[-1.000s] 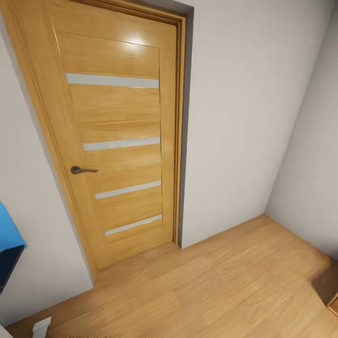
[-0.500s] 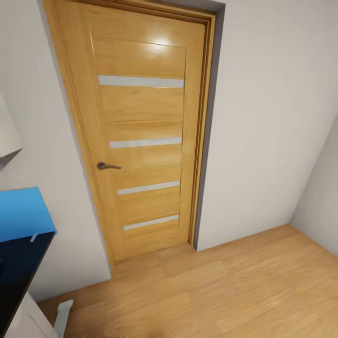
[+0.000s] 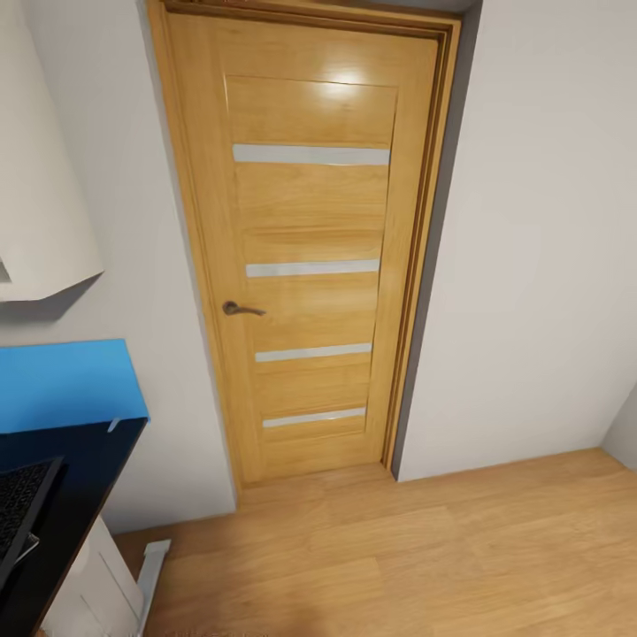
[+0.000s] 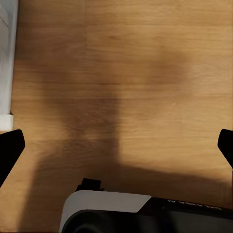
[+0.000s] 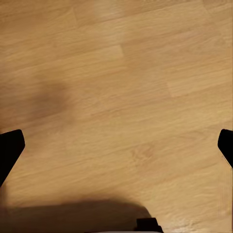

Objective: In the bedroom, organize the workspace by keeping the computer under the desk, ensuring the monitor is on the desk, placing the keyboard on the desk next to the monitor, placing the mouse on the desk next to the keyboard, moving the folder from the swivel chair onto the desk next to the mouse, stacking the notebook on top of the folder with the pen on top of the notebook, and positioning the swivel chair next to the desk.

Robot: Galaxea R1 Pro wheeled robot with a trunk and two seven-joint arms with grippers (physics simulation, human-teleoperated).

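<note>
Oak-coloured door (image 3: pixel 310 257), panelled with four pale horizontal glass strips and a dark lever handle (image 3: pixel 241 309), stands shut in a white wall (image 3: pixel 540 265) straight ahead of the head camera. At the view's left edge an upright bright-blue panel stands at the back of the glossy black top of the desk (image 3: pixel 75 478), close to the desk's far corner, with a thin whitish sliver at its near edge too small to identify. The corner of a dark keyboard (image 3: pixel 22 509) sits on the desk nearer the camera, apart from the panel. Above them hangs a white wall unit. The desk's white leg (image 3: pixel 97 588) meets the light wooden plank floor (image 3: pixel 425 557). The left gripper (image 4: pixel 116 145) hangs over bare floor, black fingertips spread wide with nothing between them; the right gripper (image 5: pixel 116 145) is likewise released above the planks.
</note>
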